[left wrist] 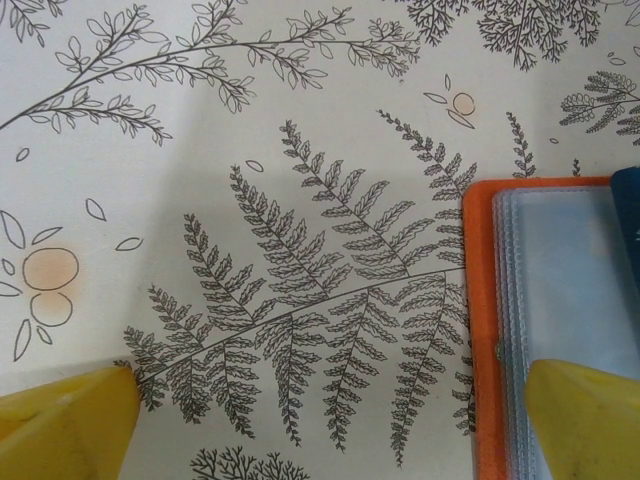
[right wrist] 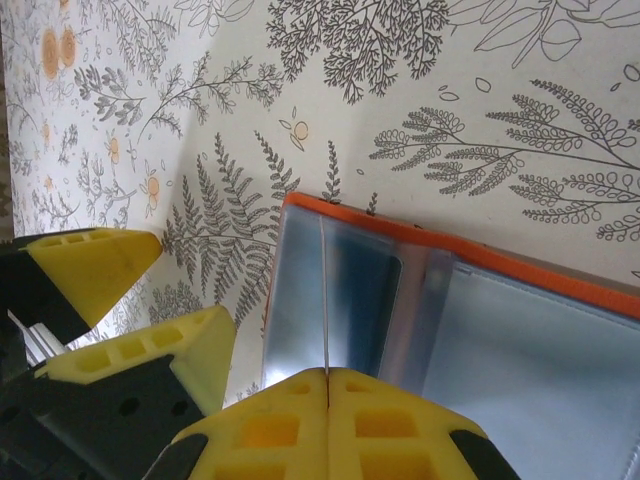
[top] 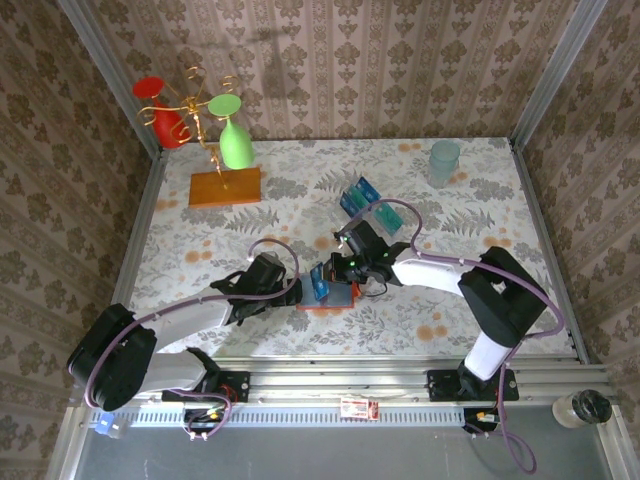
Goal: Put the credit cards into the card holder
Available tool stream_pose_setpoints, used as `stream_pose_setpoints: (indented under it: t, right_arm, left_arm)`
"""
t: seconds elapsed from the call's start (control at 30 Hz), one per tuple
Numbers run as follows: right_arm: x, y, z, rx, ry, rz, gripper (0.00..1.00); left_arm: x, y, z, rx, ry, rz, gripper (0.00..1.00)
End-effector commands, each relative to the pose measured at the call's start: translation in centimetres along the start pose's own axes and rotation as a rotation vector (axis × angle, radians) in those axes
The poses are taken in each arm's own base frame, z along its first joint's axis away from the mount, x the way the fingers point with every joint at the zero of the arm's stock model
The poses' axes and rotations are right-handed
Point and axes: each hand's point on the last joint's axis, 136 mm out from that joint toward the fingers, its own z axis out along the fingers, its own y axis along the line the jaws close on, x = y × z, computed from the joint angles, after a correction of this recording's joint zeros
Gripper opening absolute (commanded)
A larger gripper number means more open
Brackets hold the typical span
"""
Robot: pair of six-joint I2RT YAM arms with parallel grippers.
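The orange-red card holder (top: 340,300) lies open near the table's front, its grey-blue sleeves (right wrist: 520,350) facing up. My right gripper (right wrist: 328,372) is shut on a dark blue credit card (top: 320,282), which stands edge-on as a thin line (right wrist: 326,290) over the holder's left half. My left gripper (left wrist: 325,425) stands open just left of the holder (left wrist: 482,330); one yellow fingertip (left wrist: 585,420) is over the sleeves, the other (left wrist: 65,420) over the cloth. More blue credit cards (top: 358,196) stand at the clear tray behind.
A clear plastic tray (top: 388,217) lies behind the holder. An orange-brown wooden slab (top: 225,187) with a wire rack holding a green glass (top: 235,145) and a red one (top: 165,125) sits back left. A pale teal cup (top: 443,161) is back right.
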Motion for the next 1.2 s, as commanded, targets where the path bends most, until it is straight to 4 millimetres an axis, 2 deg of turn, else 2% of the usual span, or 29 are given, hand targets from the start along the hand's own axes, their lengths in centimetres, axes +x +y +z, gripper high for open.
stream_pose_setpoints:
  t: [0.0, 0.63, 0.97, 1.17]
  right_arm:
    - [0.4, 0.2, 0.7, -0.019, 0.019, 0.014, 0.00]
    - [1.2, -0.4, 1.5, -0.012, 0.042, 0.029, 0.00]
    - [1.4, -0.5, 1.5, -0.012, 0.043, 0.030, 0.00]
    - [1.5, -0.5, 1.5, -0.016, 0.045, 0.028, 0.00]
  left_arm:
    - [-0.5, -0.4, -0.3, -0.006, -0.007, 0.018, 1.00]
    - [0.6, -1.5, 0.9, 0.012, 0.016, 0.049, 1.00]
    - [0.3, -2.7, -0.1, 0.044, -0.016, 0.058, 1.00]
    - [0.9, -2.4, 0.1, 0.022, 0.002, 0.063, 1.00]
